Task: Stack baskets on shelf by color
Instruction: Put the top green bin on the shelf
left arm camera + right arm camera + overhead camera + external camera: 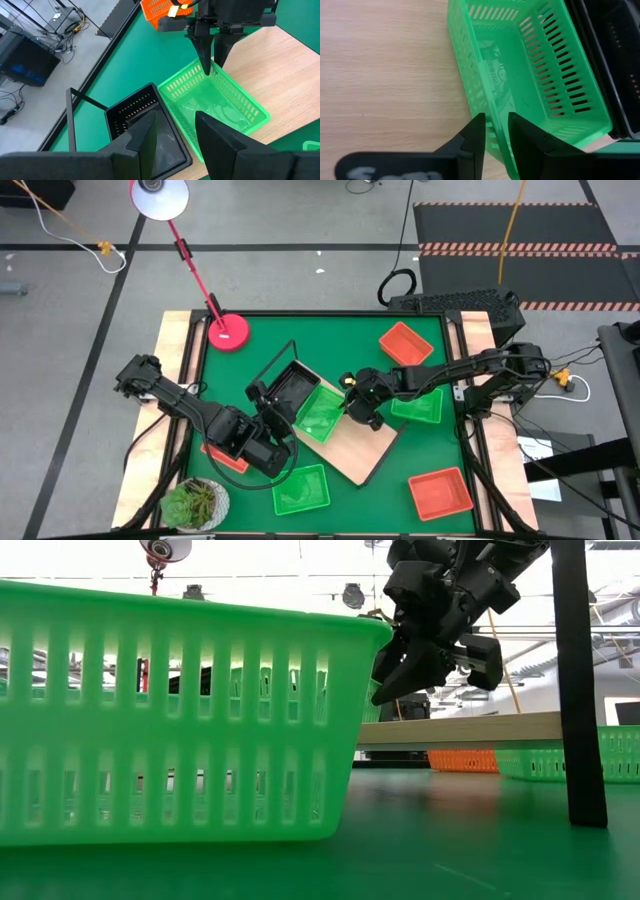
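Note:
On the light-wood shelf (355, 448), which lies slantwise mid-table, a black basket (291, 386) and a green basket (321, 413) sit side by side on their bottoms. My right gripper (349, 406) stands at the green basket's right-hand wall, part open astride it. My left gripper (272, 426) hovers open over the shelf's left end, above the black basket (142, 131), touching nothing. Other baskets rest on the mat: red (405, 343), green (418, 408), red (440, 493), green (300, 489), and a red one (224, 459) half hidden under the left arm. My right gripper (495, 131) straddles the green basket's long side wall (489, 116) near one corner, one finger inside the basket and one outside. The fingers (204, 52) come from above, slanting down. The basket's bottom rests on the shelf board.
A red lamp base (230, 332) stands at the far left of the mat and a potted plant (195, 502) at the near left corner. The shelf's black wire end frame (270, 365) rises beside the black basket. In the low view a green basket (180, 720) fills the foreground.

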`<state>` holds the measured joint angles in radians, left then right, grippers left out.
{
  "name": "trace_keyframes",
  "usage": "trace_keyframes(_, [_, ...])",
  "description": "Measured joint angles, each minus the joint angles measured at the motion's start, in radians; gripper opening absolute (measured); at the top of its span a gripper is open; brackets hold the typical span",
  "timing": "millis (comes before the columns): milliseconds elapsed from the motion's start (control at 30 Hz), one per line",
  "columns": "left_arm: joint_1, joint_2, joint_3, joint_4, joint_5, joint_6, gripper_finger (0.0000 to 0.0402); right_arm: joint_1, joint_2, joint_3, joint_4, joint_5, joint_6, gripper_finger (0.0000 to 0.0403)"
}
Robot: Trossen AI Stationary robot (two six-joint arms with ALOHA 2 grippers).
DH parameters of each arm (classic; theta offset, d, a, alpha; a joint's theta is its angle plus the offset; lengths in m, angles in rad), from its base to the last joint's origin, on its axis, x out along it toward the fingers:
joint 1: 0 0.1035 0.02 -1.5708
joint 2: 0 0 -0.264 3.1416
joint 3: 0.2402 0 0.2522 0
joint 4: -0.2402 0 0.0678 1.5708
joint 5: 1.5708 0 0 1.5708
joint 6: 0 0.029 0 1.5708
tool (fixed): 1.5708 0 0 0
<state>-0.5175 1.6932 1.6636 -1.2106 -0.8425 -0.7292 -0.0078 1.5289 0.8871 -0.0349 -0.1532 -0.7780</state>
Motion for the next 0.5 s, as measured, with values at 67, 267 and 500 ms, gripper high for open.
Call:
trace_keyframes(67, [0.0,0.0,0.0,0.0,0.0,0.0,0.0138,0.0,-0.002,0.0,0.001,0.0,0.01,0.008])
trace_keyframes(267, [-0.001,0.0,0.0,0.0,0.005,0.005,0.0138,0.0,-0.002,0.0,-0.014,0.0,0.012,0.008])
trace_keyframes(500, [-0.001,0.0,0.0,0.0,0.006,0.005,0.0138,0.0,-0.002,0.0,-0.029,0.0,0.041,0.008])
